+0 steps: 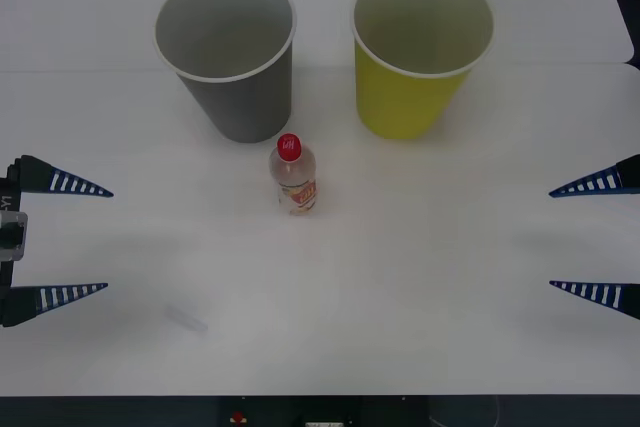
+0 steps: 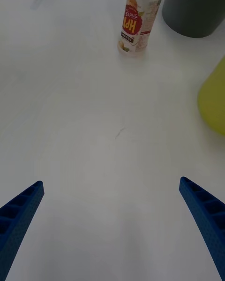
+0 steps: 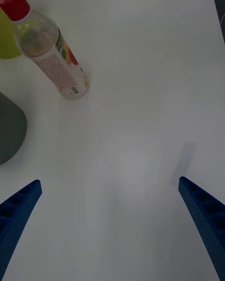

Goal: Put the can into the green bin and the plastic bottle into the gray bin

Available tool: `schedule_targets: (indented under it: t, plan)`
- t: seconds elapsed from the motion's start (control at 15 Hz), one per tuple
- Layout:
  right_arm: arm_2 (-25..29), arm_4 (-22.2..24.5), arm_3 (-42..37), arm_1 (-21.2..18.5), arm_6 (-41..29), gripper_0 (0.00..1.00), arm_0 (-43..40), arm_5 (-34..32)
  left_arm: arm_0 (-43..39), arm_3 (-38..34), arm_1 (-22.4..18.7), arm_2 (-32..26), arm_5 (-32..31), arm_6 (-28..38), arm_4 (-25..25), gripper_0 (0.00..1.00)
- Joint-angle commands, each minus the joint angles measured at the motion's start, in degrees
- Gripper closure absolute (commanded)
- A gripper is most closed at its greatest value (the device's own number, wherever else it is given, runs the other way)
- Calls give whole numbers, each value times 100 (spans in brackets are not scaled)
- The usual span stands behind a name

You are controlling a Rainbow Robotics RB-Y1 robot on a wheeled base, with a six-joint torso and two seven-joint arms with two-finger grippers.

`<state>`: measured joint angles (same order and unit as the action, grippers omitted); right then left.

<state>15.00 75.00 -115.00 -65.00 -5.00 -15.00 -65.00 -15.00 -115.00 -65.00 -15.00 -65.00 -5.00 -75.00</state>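
Note:
The plastic bottle (image 1: 293, 179) stands upright at the table's middle, clear with a red cap and an orange-and-yellow label, just in front of the gray bin (image 1: 245, 97). My left gripper (image 1: 108, 239) hovers open at the left edge, well away from the bottle, and my right gripper (image 1: 550, 239) hovers open at the right edge. From the left wrist I see the bottle (image 3: 51, 56) beside the gray bin (image 3: 9, 131), beyond my open left gripper (image 3: 108, 180). From the right wrist, the bottle (image 2: 137, 20) and gray bin (image 2: 192, 9) lie beyond my open right gripper (image 2: 110, 181). The can and the green bin are out of view.
A yellow cup (image 1: 405, 97) the same size as the gray bin stands upright to its right, also seen from the right wrist (image 2: 213, 98). The white table (image 1: 330, 327) spreads wide between the grippers; its front edge runs along the bottom of the front view.

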Motion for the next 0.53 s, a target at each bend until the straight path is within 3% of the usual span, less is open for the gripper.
schedule_targets:
  t: [0.07,0.53]
  plan:
    - [0,0,0,0,0,0,0,0,0,0,0,0,0,0,0,0]
    - [0,0,0,0,0,0,0,0,-346,-128,75,-135,-13,34,29,0]
